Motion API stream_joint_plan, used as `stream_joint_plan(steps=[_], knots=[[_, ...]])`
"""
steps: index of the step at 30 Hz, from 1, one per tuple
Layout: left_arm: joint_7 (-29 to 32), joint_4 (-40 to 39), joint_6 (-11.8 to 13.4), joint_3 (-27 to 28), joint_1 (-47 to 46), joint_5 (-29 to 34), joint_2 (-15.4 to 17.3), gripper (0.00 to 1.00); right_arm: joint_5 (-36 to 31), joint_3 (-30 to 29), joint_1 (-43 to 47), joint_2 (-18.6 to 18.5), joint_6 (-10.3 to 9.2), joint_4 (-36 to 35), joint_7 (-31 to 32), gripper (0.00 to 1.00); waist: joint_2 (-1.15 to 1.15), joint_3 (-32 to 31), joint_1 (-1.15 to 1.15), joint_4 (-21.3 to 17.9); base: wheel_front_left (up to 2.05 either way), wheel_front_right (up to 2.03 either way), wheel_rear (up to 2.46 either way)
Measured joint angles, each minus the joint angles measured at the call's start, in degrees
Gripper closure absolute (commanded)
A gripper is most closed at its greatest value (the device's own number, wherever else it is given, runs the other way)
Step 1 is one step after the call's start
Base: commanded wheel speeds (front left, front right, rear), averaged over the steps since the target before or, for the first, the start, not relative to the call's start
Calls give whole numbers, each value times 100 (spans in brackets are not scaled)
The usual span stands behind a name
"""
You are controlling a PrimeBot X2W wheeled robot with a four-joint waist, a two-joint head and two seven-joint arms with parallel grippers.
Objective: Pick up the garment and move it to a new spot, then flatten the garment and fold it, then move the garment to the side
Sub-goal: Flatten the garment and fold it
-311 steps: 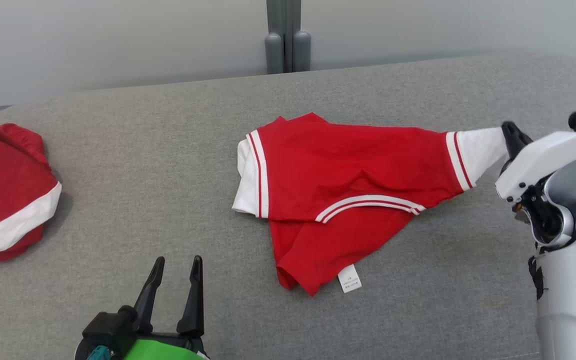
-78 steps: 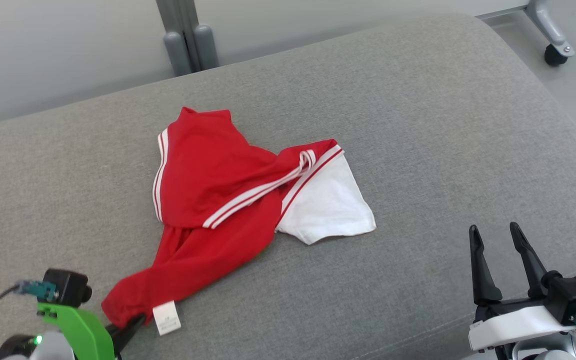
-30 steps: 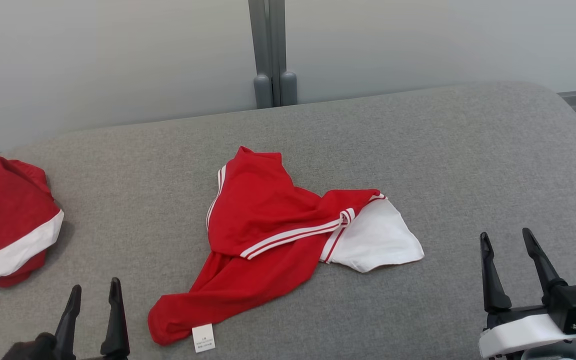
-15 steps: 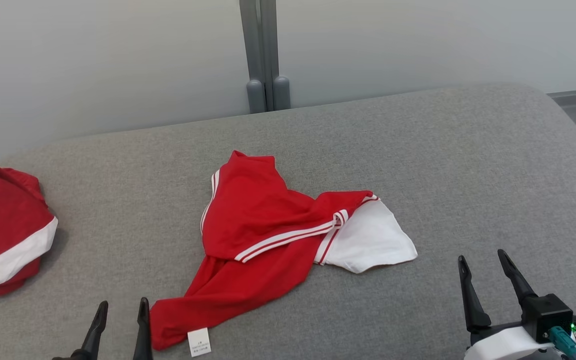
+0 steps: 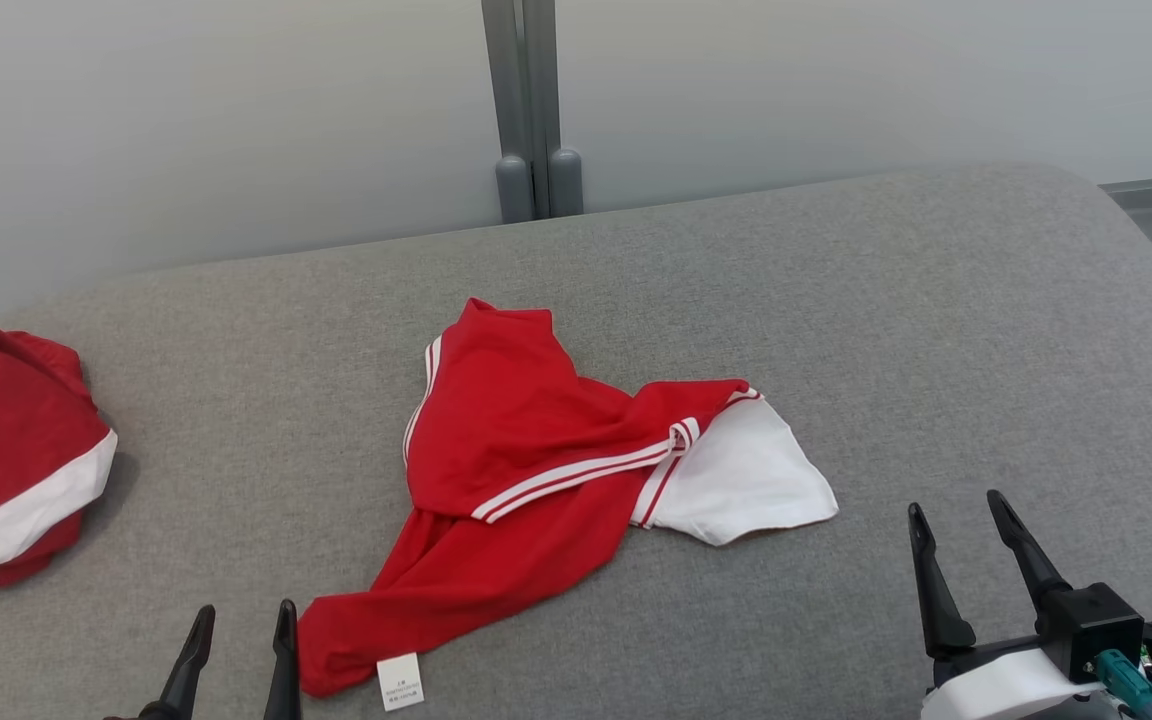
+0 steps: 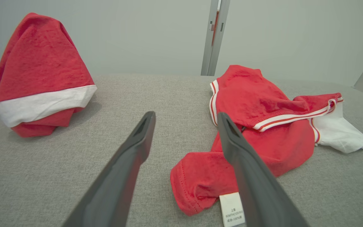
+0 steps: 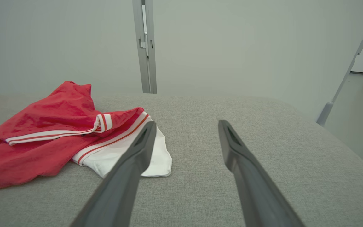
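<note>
Left pincer (image 5: 246,608) level, agape beside garment (image 5: 526,440)

Saw a crumpled red cloth garment (image 5: 516,470) with thin white double stripes along its hems. Noted a plain white sleeve (image 5: 751,480) on it, with a cuff of white bands and one red line between them. Noted also a small white care label (image 5: 401,682) with tiny dark print. Found a second bundled cloth garment (image 5: 6,440), deep red with one broad white band. Observed a mottled mid-grey woven cushion surface (image 5: 936,330). Recorded dark charcoal fingers on the left gripper (image 5: 246,608) and on the right gripper (image 5: 956,505); on the right one also a white shell (image 5: 996,685), a black block (image 5: 1086,620) and a teal plug (image 5: 1116,667). Marked a pale grey-white wall (image 5: 236,120) and a darker grey post (image 5: 526,100).
</note>
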Motion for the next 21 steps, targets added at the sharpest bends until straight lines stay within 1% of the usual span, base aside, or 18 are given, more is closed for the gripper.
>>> stream_joint_plan(steps=[12,17,19,21], knots=[[0,63,-1,-56,-5,-25,22,0,79,25,-41,0,0,-63,1,0,0,64,0,2,0,0,0],[0,213,-1,-65,-9,-23,98,0,171,-68,-258,0,0,-187,0,0,0,66,0,-14,0,0,0],[0,420,-5,-73,-10,-29,127,0,187,-102,-372,-1,0,-10,1,0,0,63,0,-21,0,0,0],[169,658,-9,-220,-5,-60,190,0,172,-98,-527,-4,0,313,0,0,0,63,0,-20,0,0,0]])
